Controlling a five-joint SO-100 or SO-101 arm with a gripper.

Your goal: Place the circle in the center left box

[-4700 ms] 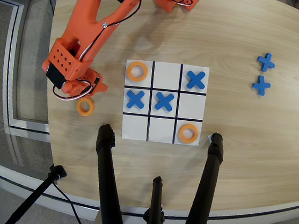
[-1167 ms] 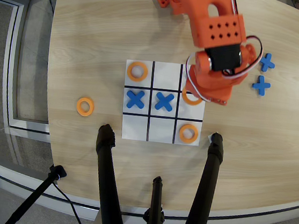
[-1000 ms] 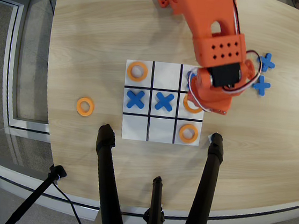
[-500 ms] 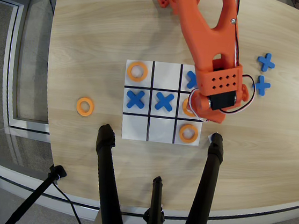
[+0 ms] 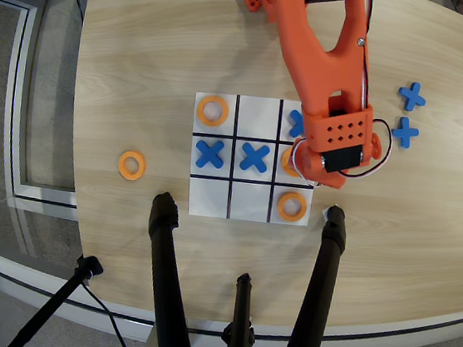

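The white 3x3 board (image 5: 249, 201) lies at the table's middle. An orange ring (image 5: 286, 160) shows only as a sliver in the middle-row end cell (image 5: 280, 179) on the view's right, under my orange arm. My gripper (image 5: 302, 166) hangs over that cell; the wrist hides its fingers, so I cannot tell whether it grips the ring. The other two middle-row cells hold blue crosses (image 5: 209, 153) (image 5: 254, 157). More orange rings lie in the top-left cell (image 5: 213, 110) and the bottom-right cell (image 5: 292, 206). A blue cross (image 5: 295, 124) in the top-right cell is partly hidden.
A loose orange ring (image 5: 131, 165) lies on the wood left of the board. Two spare blue crosses (image 5: 412, 96) (image 5: 404, 132) lie at the right. Black tripod legs (image 5: 163, 258) (image 5: 325, 268) reach up to the board's near edge.
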